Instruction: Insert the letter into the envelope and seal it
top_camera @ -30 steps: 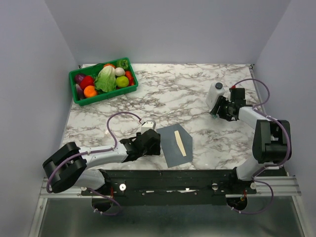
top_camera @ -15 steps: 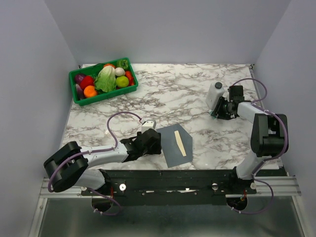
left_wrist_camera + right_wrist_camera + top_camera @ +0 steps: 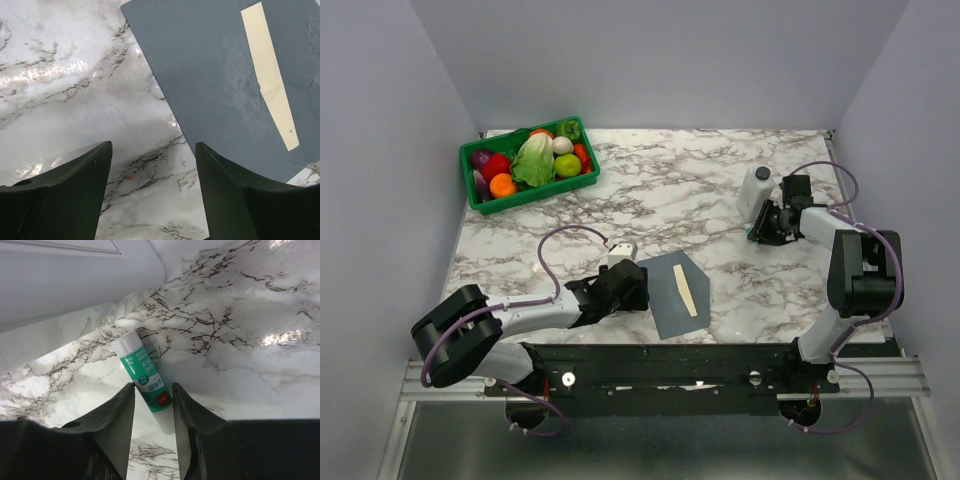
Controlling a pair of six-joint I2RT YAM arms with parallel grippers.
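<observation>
The slate-grey envelope (image 3: 670,300) lies flat near the front edge, also in the left wrist view (image 3: 210,85). A narrow cream-tan strip of the letter (image 3: 686,290) shows on it (image 3: 269,75); the rest of the letter is hidden. My left gripper (image 3: 636,287) is open and empty, low over the marble just left of the envelope (image 3: 152,147). My right gripper (image 3: 765,228) is at the far right, its jaws closed in on a green-and-white glue stick (image 3: 145,372) that lies on the table between the fingertips (image 3: 153,388).
A white bottle (image 3: 755,192) stands right next to the right gripper; its body fills the top of the right wrist view (image 3: 75,275). A green basket (image 3: 535,197) of vegetables stands at the back left. The marble table (image 3: 680,190) ends just in front of the envelope.
The right gripper has shifted slightly down onto the glue stick. The left arm and the envelope have not moved.
</observation>
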